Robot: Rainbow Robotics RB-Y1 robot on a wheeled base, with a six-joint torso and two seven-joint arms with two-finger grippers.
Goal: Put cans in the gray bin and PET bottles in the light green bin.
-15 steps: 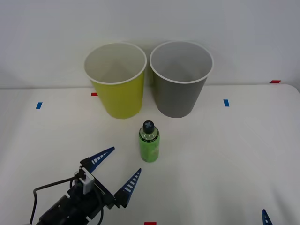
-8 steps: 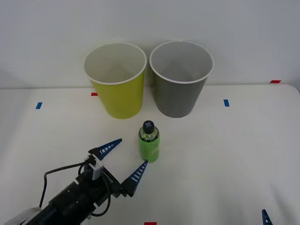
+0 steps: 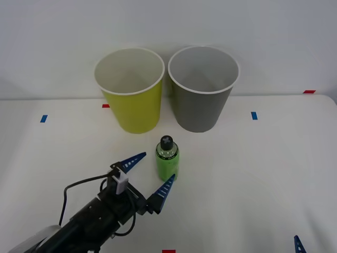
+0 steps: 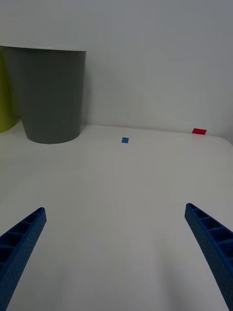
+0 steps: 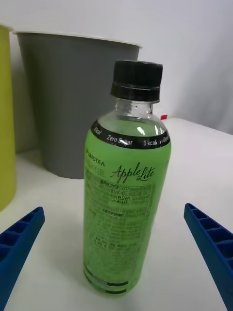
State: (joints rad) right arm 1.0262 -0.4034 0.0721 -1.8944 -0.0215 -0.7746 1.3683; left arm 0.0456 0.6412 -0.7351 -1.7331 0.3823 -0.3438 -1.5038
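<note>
- The left claw sits low over the bench with its blue fingers spread wide apart and nothing between them.
- The green bottle stands upright just ahead of that claw, close to its fingertips; from the front I can't quite tell whether the nearer tip touches the bottle's base.
- In the left wrist view the bottle is centred in the gap, with room to spare on each side.
- Beyond the bottle, farther from the claw, stand the two bins side by side: the light green bin ahead and slightly to the left, the gray bin off to the right.
- The right claw waits low at the near right edge, fingers wide apart, well away from the bottle.
- My worry: the bottle is tall and narrow, so a fingertip nudging it low down before the claw closes could tip it over and send it rolling.
- A grip taken off-centre could let the smooth plastic twist or slip on the lift.
- The bins stand almost touching, so a sloppy carry could drop it in the gray one.
</note>
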